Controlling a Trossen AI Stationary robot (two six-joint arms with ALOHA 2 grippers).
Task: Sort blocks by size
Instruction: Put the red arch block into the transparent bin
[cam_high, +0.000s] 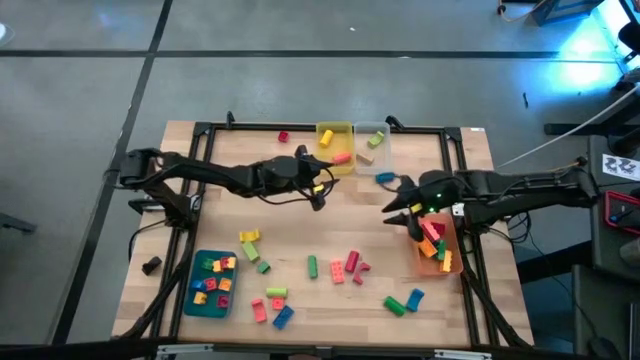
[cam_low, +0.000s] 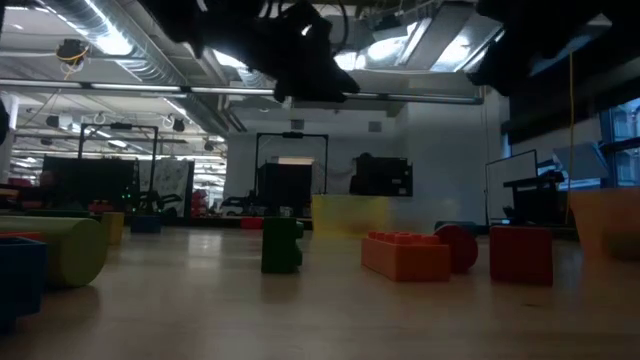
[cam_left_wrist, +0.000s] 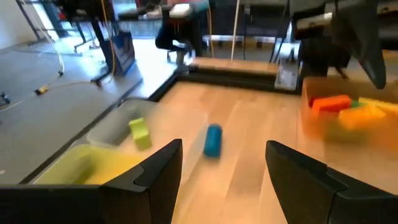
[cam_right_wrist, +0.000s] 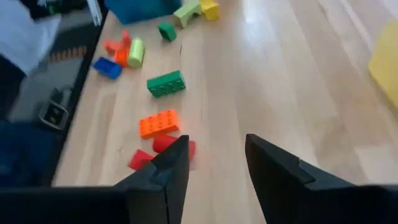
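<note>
a: many blocks (cam_high: 352, 266) lie loose on the near half of the table (cam_high: 300, 235), well apart from both grippers. how much can you make out?

b: some. from above i see a green one (cam_high: 312, 266), an orange one (cam_high: 338, 270) just beside it and a blue one (cam_high: 415, 298) farther right. the smallest are just specks of colour, so i can't give their shapes.

a: and the bins?

b: teal bin (cam_high: 212, 284) near the left front, with blocks in it. yellow bin (cam_high: 335, 146) and clear bin (cam_high: 371, 146) side by side at the far edge, a few pieces in each. orange bin (cam_high: 437, 250) on the right holds a heap, but the right arm covers part of it.

a: left gripper (cam_high: 318, 196)?

b: hangs over the bare middle, near the yellow bin. its wrist view shows the fingers (cam_left_wrist: 155, 171) partly apart with nothing between them; past them a blue block (cam_left_wrist: 212, 139) lies on the wood.

a: right gripper (cam_high: 396, 216)?

b: at the orange bin's inner side, above the table. its fingers (cam_right_wrist: 171, 165) stand partly apart, and the gap shows only bare wood, so it holds nothing. beyond them is an orange block (cam_right_wrist: 159, 122) and a green one (cam_right_wrist: 166, 83).

a: low view any help?

b: little. both arms are dark shapes cut off at the top, and the nearest blocks are cropped at the left edge.
</note>
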